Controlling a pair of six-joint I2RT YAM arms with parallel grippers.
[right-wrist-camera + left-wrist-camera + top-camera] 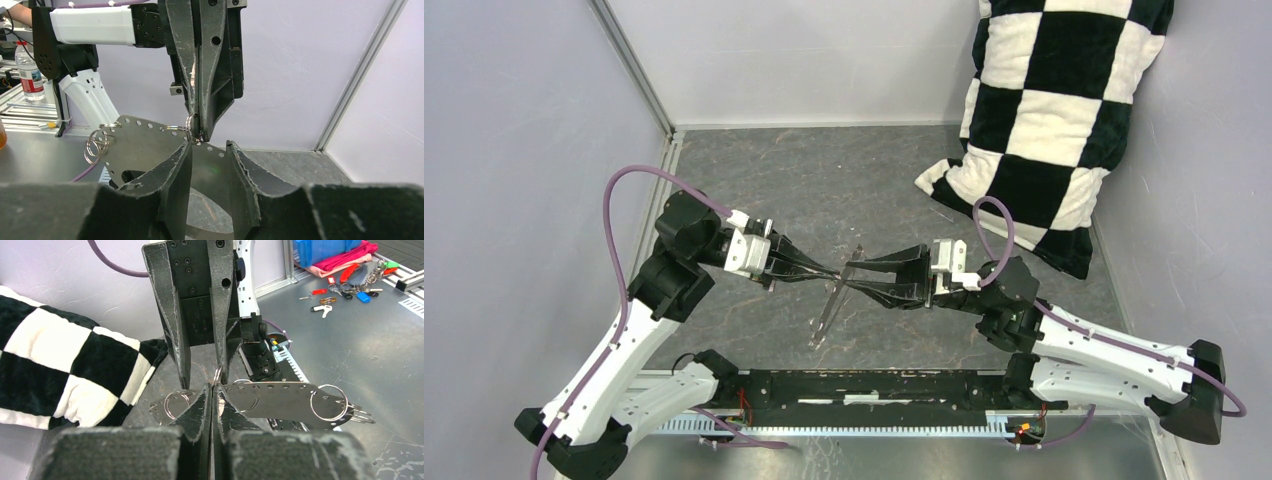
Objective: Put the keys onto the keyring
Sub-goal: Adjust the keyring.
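Left tool (198, 134) is pressed fully together. Its tips pinch the keyring (191, 125), a small silvery split ring sitting at the top edge of a perforated metal plate (285, 400).

Right tool (209, 147) is spread, with a clear gap between its fingers (182, 165). It points nose to nose at the left tool, tips just beside the keyring. I see nothing gripped in it. From the left wrist cam, the keyring sits close against one right finger; I can't tell if they touch.

In the top view both tools meet mid-worktop (824, 180). The plate shows there edge-on as a thin tilted strip, and I can't see what holds it up.

More split rings hang in the plate's holes: a big ring (327, 402) near one end, with a few silvery rings, seen edge-on, poking out past it, and a ring cluster (97, 145) visible from the right wrist cam.

The keys (345, 290) lie in a loose heap with coloured heads on the metal bench past the right arm, well apart from both tools.

A chequered cushion (1054, 110) leans in the far right corner.
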